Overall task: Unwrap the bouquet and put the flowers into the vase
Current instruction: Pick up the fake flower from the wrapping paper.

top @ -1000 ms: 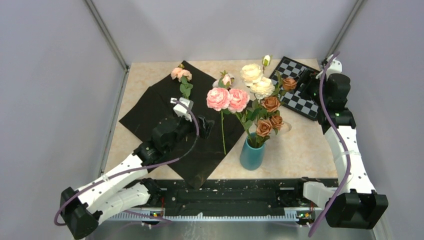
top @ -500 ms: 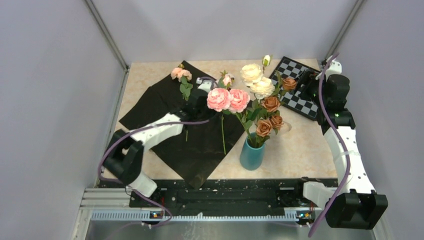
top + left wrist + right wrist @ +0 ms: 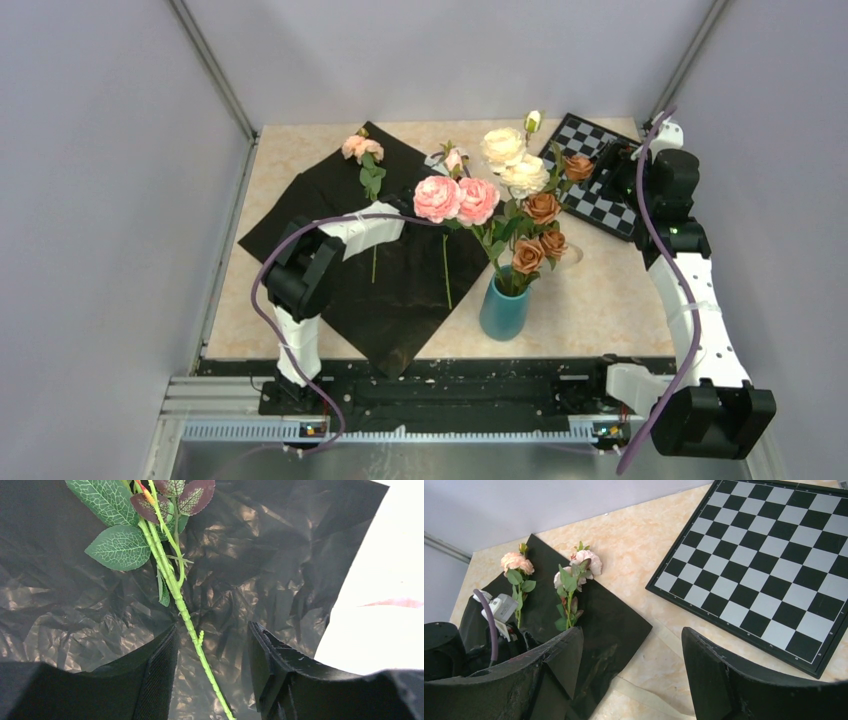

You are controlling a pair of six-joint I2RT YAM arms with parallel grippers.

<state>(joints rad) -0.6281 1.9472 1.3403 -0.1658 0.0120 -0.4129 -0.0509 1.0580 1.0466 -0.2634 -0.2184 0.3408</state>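
The left claw (image 3: 212, 647) stands half open astride a rose stem (image 3: 177, 597) on black paper (image 3: 75, 605), gripping nothing. The right claw (image 3: 631, 647) gapes wide and empty beside the checkerboard (image 3: 774, 555). Between the claws, nearer the bases, the vase (image 3: 503, 310) holds flowers (image 3: 520, 195).

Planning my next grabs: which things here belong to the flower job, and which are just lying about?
Job: teal vase holding roses; peach rose and pale pink rose loose on the black paper; left gripper straddling one stem.
Lying about: checkerboard.
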